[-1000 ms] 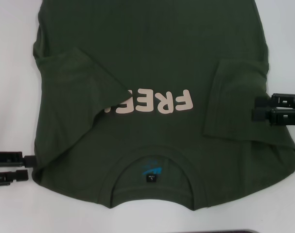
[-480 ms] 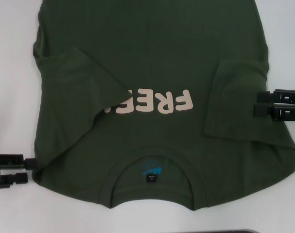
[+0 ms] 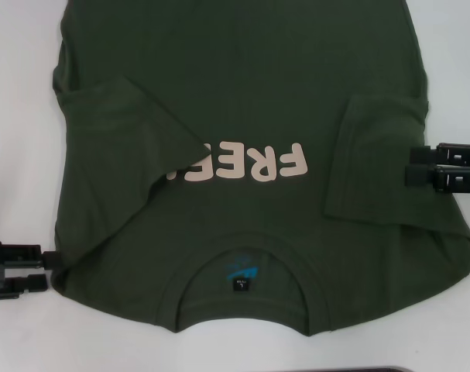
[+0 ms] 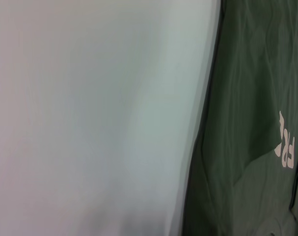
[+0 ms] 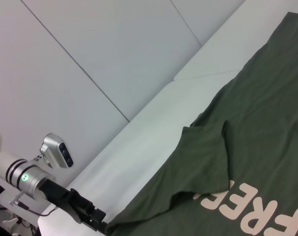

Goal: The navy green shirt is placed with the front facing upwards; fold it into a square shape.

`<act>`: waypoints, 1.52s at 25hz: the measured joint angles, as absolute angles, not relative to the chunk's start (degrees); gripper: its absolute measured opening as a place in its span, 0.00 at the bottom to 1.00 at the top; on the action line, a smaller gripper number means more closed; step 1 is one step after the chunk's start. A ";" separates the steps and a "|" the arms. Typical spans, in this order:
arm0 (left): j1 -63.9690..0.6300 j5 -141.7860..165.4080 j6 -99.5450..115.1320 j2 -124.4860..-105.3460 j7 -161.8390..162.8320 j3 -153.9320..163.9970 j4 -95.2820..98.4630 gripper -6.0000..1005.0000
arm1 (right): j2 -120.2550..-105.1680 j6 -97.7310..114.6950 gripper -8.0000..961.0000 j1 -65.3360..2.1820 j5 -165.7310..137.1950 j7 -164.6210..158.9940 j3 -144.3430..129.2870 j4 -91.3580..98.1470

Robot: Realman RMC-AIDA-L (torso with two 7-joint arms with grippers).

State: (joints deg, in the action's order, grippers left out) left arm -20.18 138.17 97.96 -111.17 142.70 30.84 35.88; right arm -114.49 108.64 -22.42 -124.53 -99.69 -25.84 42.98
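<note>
1. The large dark olive-green cotton T-shirt (image 3: pixel 242 101) lies flat, print side up, across the middle of the white bench (image 3: pixel 18 116). Its ribbed crew neck (image 3: pixel 246 291) sits at the near edge, and both short sleeves are folded inward over the chest.
2. The folded left sleeve (image 3: pixel 130 132) covers the end of the cream "FREE!" lettering (image 3: pixel 246 164).
3. The left pincer (image 3: pixel 47 267) rests low at the shirt's near-left corner, jaws narrowly parted and level with the fabric edge; no cloth is visibly between them.
4. The right pincer (image 3: pixel 409 164) hovers over the shirt's right side, beside the folded right sleeve (image 3: pixel 378 159), jaws wide apart and holding nothing.
5. Risk, as judged: a grasp catching only the top layer would drag a sleeve open again.
6. Risk, as judged: the pincers stand at unequal positions along the shirt; lifting so would skew the fold and spoil the square.
</note>
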 joint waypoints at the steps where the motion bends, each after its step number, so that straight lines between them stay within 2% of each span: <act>1: -20.26 138.17 97.82 -111.17 142.70 30.85 35.59 0.58 | -114.49 108.64 0.84 -22.45 -124.54 -99.69 -25.84 42.98; 38: -23.32 139.51 94.83 -113.27 143.11 30.66 33.09 0.58 | -114.42 108.99 0.84 -23.13 -124.54 -99.84 -25.22 42.97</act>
State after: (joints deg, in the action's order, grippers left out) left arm -23.32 139.51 94.83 -113.27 143.11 30.66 33.09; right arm -114.42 108.99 -23.13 -124.54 -99.85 -25.22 42.97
